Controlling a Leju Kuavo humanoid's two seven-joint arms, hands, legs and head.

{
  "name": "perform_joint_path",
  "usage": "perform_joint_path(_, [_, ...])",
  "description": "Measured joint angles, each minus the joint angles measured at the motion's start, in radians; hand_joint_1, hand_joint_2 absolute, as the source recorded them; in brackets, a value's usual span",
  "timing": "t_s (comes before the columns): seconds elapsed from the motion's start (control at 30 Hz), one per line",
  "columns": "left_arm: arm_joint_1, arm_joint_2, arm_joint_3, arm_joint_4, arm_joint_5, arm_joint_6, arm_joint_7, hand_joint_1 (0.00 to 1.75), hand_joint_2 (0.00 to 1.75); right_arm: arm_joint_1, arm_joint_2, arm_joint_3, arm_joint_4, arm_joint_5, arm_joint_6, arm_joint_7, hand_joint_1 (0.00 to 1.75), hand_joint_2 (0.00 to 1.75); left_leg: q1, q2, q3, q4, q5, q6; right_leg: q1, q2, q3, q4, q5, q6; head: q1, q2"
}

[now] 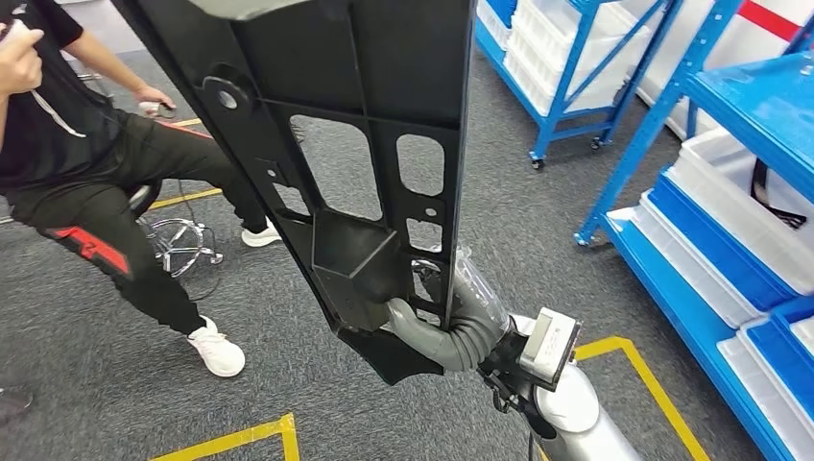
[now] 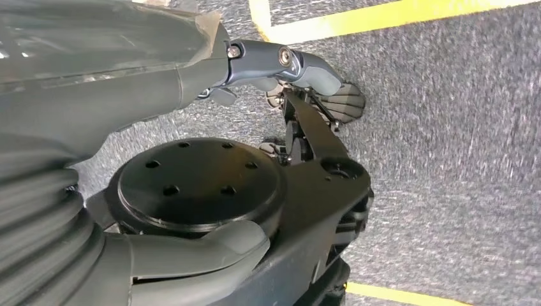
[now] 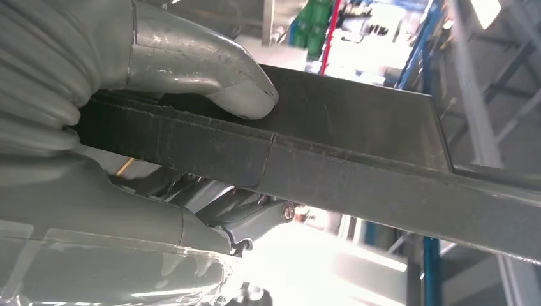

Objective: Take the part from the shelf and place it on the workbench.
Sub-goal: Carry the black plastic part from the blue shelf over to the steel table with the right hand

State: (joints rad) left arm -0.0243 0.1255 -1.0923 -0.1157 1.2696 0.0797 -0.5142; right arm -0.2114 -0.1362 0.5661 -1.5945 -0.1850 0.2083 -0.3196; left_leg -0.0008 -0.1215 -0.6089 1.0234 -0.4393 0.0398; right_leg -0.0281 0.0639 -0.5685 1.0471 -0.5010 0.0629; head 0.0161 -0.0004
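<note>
Head view: white plastic bins (image 1: 739,206) in blue steel shelving (image 1: 662,106), contents hidden. Long black ribbed plastic part (image 1: 346,144) tilted, long axis from lower right to upper left, lower end clamped in right hand (image 1: 451,331). Left wrist view: left hand (image 2: 191,127) with fingers apart, holding nothing. Right wrist view: thumb pressing part edge.

Head view high, facing down, wrist views close — right shares the part (image 1: 346,182)
</note>
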Motion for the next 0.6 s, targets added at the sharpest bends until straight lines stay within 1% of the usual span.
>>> perform_joint_path(0.03, [0.002, 0.001, 0.0, 0.001, 0.0, 0.0, -0.002, 0.0, 1.75, -0.001, 0.0, 0.001, 0.001, 0.0, 0.0, 0.001, 1.75, 1.75, 0.0, -0.011, -0.005, 0.002, 0.001, -0.007, 0.0, 0.007, 0.007, -0.015, 0.004, -0.007, 0.0, 0.0])
perform_joint_path(0.07, [0.005, 0.001, 0.0, 0.003, 0.0, 0.0, -0.003, 0.0, 1.75, -0.001, 0.001, 0.001, 0.002, 0.0, 0.0, 0.001, 1.75, 1.75, 0.001, -0.02, -0.009, 0.002, 0.003, -0.013, 0.004, -0.003, 0.008, -0.015, 0.006, -0.016, -0.001, 0.0])
perform_joint_path(0.1, [0.009, 0.002, 0.0, 0.004, -0.002, 0.0, -0.003, 0.0, 1.75, -0.001, 0.002, 0.001, 0.002, 0.0, 0.001, 0.002, 1.75, 1.75, 0.004, -0.022, -0.012, 0.002, 0.004, -0.017, 0.003, -0.013, 0.009, -0.016, 0.008, -0.023, 0.0, 0.0])
perform_joint_path(0.13, [0.012, 0.002, 0.0, 0.006, -0.005, -0.001, -0.003, 0.0, 1.75, 0.0, 0.003, 0.001, 0.002, 0.0, 0.001, 0.002, 1.75, 1.75, 0.003, -0.005, -0.016, 0.009, -0.001, -0.022, 0.001, -0.023, 0.01, -0.018, 0.009, -0.03, -0.002, 0.0])
perform_joint_path(0.17, [0.014, 0.002, 0.0, 0.007, -0.009, -0.002, -0.003, 0.0, 1.75, 0.001, 0.005, 0.0, 0.002, 0.0, 0.001, 0.002, 1.75, 1.75, 0.002, 0.024, -0.028, 0.032, -0.016, -0.026, -0.001, -0.035, 0.011, -0.019, 0.01, -0.038, -0.004, 0.0])
perform_joint_path(0.2, [0.014, 0.002, 0.0, 0.007, -0.012, -0.003, -0.003, 0.0, 1.75, 0.004, 0.005, -0.001, 0.001, 0.0, 0.001, 0.002, 1.75, 1.75, 0.002, 0.059, -0.049, 0.076, -0.041, -0.029, -0.001, -0.048, 0.012, -0.02, 0.01, -0.045, -0.006, 0.0])
perform_joint_path(0.23, [0.013, 0.001, -0.001, 0.008, -0.014, -0.005, -0.003, 0.0, 1.75, 0.008, 0.005, -0.004, 0.001, 0.001, 0.001, 0.003, 1.75, 1.75, 0.002, 0.092, -0.079, 0.139, -0.073, -0.033, 0.003, -0.062, 0.012, -0.02, 0.008, -0.051, -0.008, 0.0])
perform_joint_path(0.27, [0.012, 0.001, -0.001, 0.009, -0.015, -0.006, -0.003, 0.0, 1.75, 0.013, 0.004, -0.006, 0.001, 0.002, 0.001, 0.003, 1.75, 1.75, 0.005, 0.108, -0.114, 0.208, -0.104, -0.036, 0.006, -0.078, 0.012, -0.02, 0.006, -0.055, -0.009, 0.0])
perform_joint_path(0.3, [0.011, 0.001, -0.001, 0.01, -0.016, -0.006, -0.003, 0.0, 1.75, 0.018, 0.004, -0.01, 0.001, 0.003, 0.002, 0.003, 1.75, 1.75, 0.008, 0.114, -0.142, 0.264, -0.123, -0.038, 0.009, -0.093, 0.012, -0.02, 0.005, -0.057, -0.009, 0.0])
perform_joint_path(0.33, [0.011, 0.002, -0.001, 0.012, -0.016, -0.007, -0.003, 0.0, 1.75, 0.023, 0.003, -0.013, 0.001, 0.003, 0.002, 0.003, 1.75, 1.75, 0.009, 0.116, -0.154, 0.289, -0.125, -0.039, 0.011, -0.108, 0.013, -0.02, 0.004, -0.059, -0.009, 0.0])
perform_joint_path(0.37, [0.012, 0.003, -0.001, 0.014, -0.016, -0.007, -0.003, 0.0, 1.75, 0.026, 0.003, -0.016, 0.001, 0.004, 0.001, 0.003, 1.75, 1.75, 0.01, 0.119, -0.145, 0.273, -0.109, -0.039, 0.013, -0.121, 0.013, -0.02, 0.003, -0.06, -0.009, 0.0])
perform_joint_path(0.4, [0.012, 0.004, -0.001, 0.016, -0.017, -0.008, -0.003, 0.0, 1.75, 0.027, 0.003, -0.018, 0.0, 0.004, 0.001, 0.003, 1.75, 1.75, 0.011, 0.127, -0.115, 0.219, -0.08, -0.037, 0.013, -0.133, 0.015, -0.02, 0.001, -0.06, -0.009, 0.0])
perform_joint_path(0.43, [0.012, 0.006, -0.001, 0.018, -0.017, -0.008, -0.003, 0.0, 1.75, 0.028, 0.003, -0.02, -0.001, 0.004, 0.001, 0.003, 1.75, 1.75, 0.009, 0.147, -0.075, 0.145, -0.05, -0.033, 0.014, -0.144, 0.016, -0.02, 0.0, -0.06, -0.009, 0.0])
perform_joint_path(0.47, [0.012, 0.008, -0.001, 0.02, -0.017, -0.009, -0.003, 0.0, 1.75, 0.028, 0.003, -0.022, -0.002, 0.004, 0.001, 0.003, 1.75, 1.75, 0.005, 0.169, -0.039, 0.08, -0.03, -0.029, 0.018, -0.153, 0.018, -0.019, -0.002, -0.058, -0.009, 0.0])
perform_joint_path(0.5, [0.011, 0.009, -0.001, 0.022, -0.018, -0.009, -0.003, 0.0, 1.75, 0.028, 0.002, -0.023, -0.004, 0.004, 0.001, 0.003, 1.75, 1.75, 0.0, 0.185, -0.015, 0.035, -0.02, -0.025, 0.021, -0.161, 0.019, -0.019, -0.005, -0.054, -0.008, 0.0])
perform_joint_path(0.53, [0.01, 0.011, -0.002, 0.023, -0.018, -0.009, -0.002, 0.0, 1.75, 0.029, 0.002, -0.025, -0.005, 0.005, 0.001, 0.003, 1.75, 1.75, -0.006, 0.194, -0.005, 0.014, -0.02, -0.021, 0.023, -0.17, 0.02, -0.019, -0.007, -0.05, -0.008, 0.0])
perform_joint_path(0.57, [0.009, 0.012, -0.002, 0.026, -0.019, -0.009, -0.002, 0.0, 1.75, 0.031, 0.002, -0.025, -0.006, 0.005, 0.001, 0.003, 1.75, 1.75, -0.012, 0.186, -0.006, 0.011, -0.022, -0.016, 0.024, -0.179, 0.022, -0.021, -0.009, -0.045, -0.007, 0.0])
perform_joint_path(0.6, [0.01, 0.014, -0.002, 0.029, -0.019, -0.009, -0.002, 0.0, 1.75, 0.032, 0.002, -0.026, -0.008, 0.006, 0.0, 0.004, 1.75, 1.75, -0.013, 0.172, -0.003, 0.007, -0.02, -0.01, 0.023, -0.189, 0.026, -0.023, -0.011, -0.04, -0.007, 0.0])
